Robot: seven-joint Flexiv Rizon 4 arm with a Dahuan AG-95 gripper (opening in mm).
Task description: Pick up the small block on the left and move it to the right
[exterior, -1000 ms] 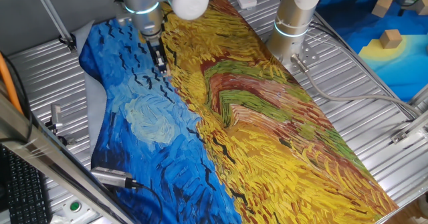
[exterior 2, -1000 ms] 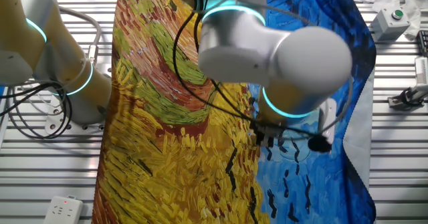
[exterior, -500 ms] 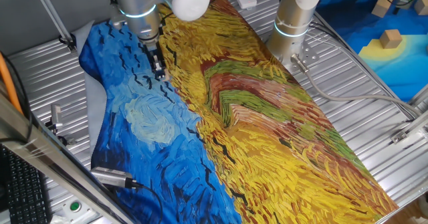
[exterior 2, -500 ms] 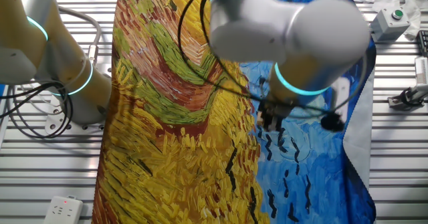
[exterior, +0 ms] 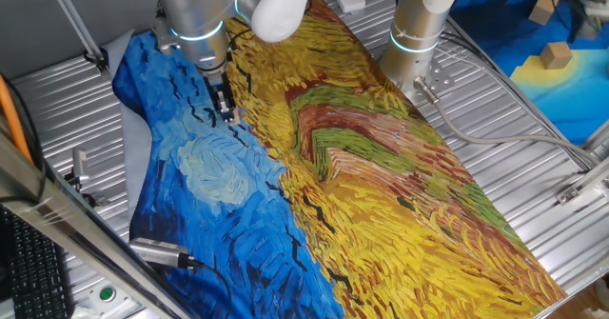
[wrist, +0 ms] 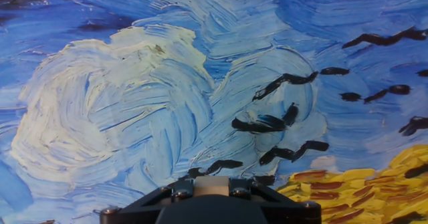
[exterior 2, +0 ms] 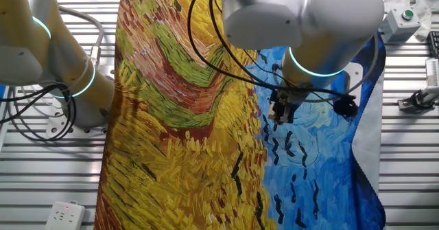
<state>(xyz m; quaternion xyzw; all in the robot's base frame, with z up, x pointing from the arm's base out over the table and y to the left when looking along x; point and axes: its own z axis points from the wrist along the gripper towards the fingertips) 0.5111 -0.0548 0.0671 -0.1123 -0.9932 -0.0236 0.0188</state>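
My gripper (exterior: 226,109) hangs over the blue part of the painted cloth (exterior: 219,195), near where blue meets yellow. It also shows in the other fixed view (exterior 2: 281,113). In the hand view the gripper (wrist: 212,187) is shut on a small tan block (wrist: 212,185), which sits between the two black jaws at the bottom edge. Below it lies the pale swirl of the painting (wrist: 100,117). The block is barely visible in the fixed views.
A second arm's base (exterior: 419,24) stands at the cloth's far yellow edge. Wooden blocks (exterior: 556,54) lie on another blue cloth at the far right. A box with a green button (exterior 2: 401,20) and cables (exterior 2: 27,113) sit on the ribbed metal table (exterior: 533,157).
The arm has shifted a little over the blue part of the cloth, with the block still held. The gripper sits lower in one fixed view and higher in the other.
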